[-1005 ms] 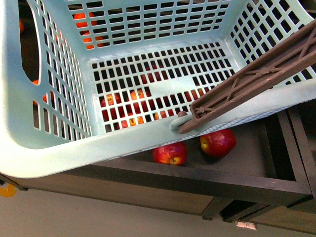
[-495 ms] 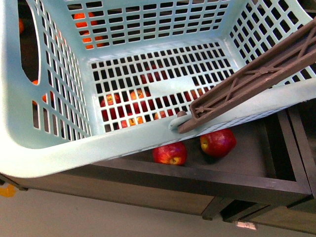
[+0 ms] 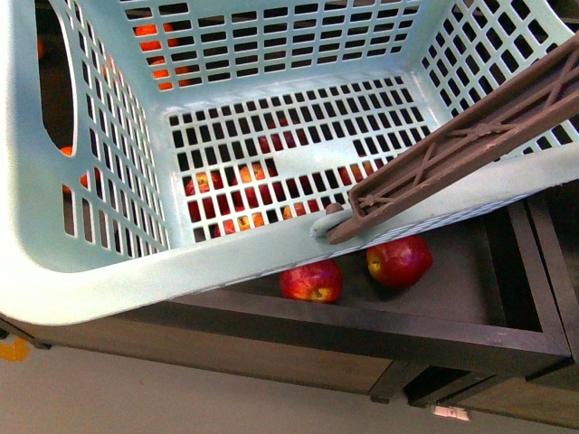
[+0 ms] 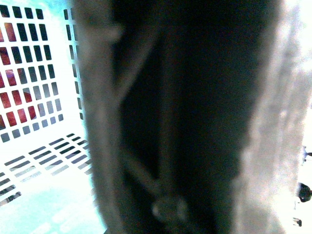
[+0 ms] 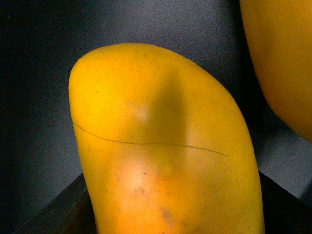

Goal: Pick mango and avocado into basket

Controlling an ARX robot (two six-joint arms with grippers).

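Right wrist view: smooth oblong yellow mango (image 5: 165, 146) is filling the frame on a dark surface, a second yellow fruit (image 5: 280, 58) lying just beside it.
Tools: left tool and right tool are not showing clearly; I cannot tell whether either is apart or clamped.
Light teal slotted plastic basket (image 3: 99, 271): hanging tilted and empty above red apples (image 3: 310, 280); its brown handle (image 4: 165, 122) is blurring the left wrist view.
Risk: the slick rounded skin may be slipping out of a pinch, or the neighbour getting nudged.

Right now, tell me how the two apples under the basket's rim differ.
The left apple has yellow patches low down; the right apple is mostly deep red. The left apple sits further forward than the right apple. Both are round, red, partly hidden by the basket.
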